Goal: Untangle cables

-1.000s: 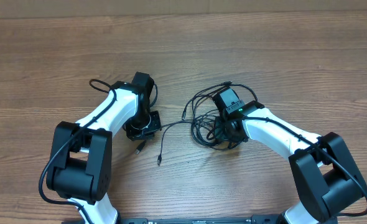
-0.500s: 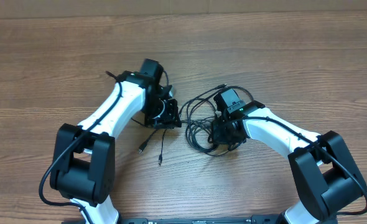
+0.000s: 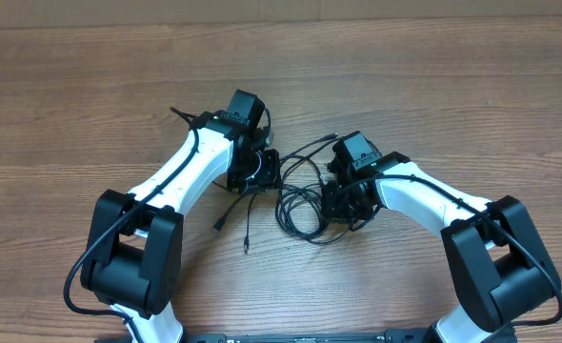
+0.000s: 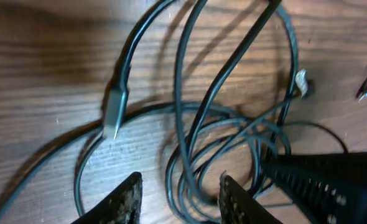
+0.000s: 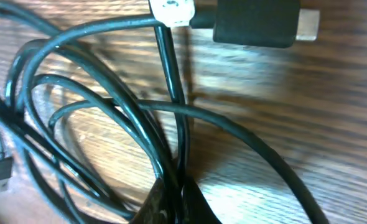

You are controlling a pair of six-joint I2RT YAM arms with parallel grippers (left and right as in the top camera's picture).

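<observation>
On the wood-grain table (image 3: 90,86), the cables (image 3: 300,205) lay in a crossed, looping bundle near the middle. Our right gripper (image 5: 174,199) was pinched shut on several strands of it. Our left gripper (image 4: 180,198) hung partly open over the loops, gripping nothing. Two plug ends (image 3: 246,245) trailed free toward the front edge, but we judged the untangling barely begun, with most coils overlapping.

Thin black cables (image 5: 173,68) lie flat on the worktop (image 3: 452,86) in a tangled, overlapping coil. Two loose ends trail left of the coil, one ending in a slim plug (image 4: 115,112). One strand bears a white tag (image 5: 171,9), next to a black, silver-tipped connector (image 5: 255,22).
</observation>
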